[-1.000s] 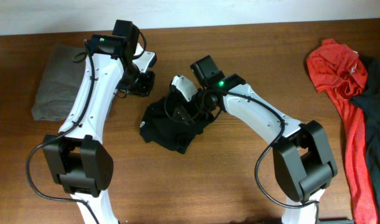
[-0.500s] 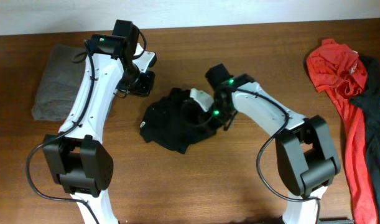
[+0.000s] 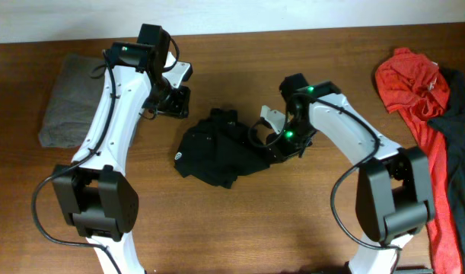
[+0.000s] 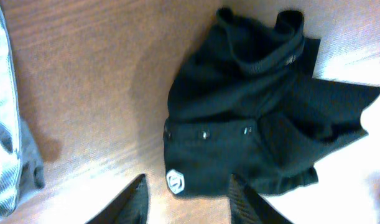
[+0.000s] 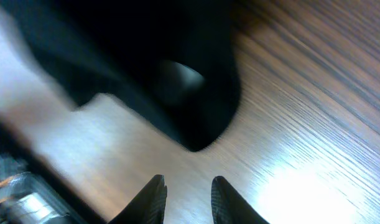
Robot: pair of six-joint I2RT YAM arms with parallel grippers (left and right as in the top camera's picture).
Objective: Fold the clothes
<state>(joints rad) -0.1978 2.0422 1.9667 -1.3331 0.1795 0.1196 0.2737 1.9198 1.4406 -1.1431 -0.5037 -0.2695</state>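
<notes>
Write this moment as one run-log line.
black garment: crumpled, mid-table | left gripper: open, empty | right gripper: open, empty, beside garment's edge | fold: not done

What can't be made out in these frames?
Right wrist view: black garment smeared by motion blur, folds unreadable.
Left wrist view: its white emblem too small to read.
Left wrist view: grey garment cut by left edge.
Overhead: red shirt cut off by frame edge.
</notes>
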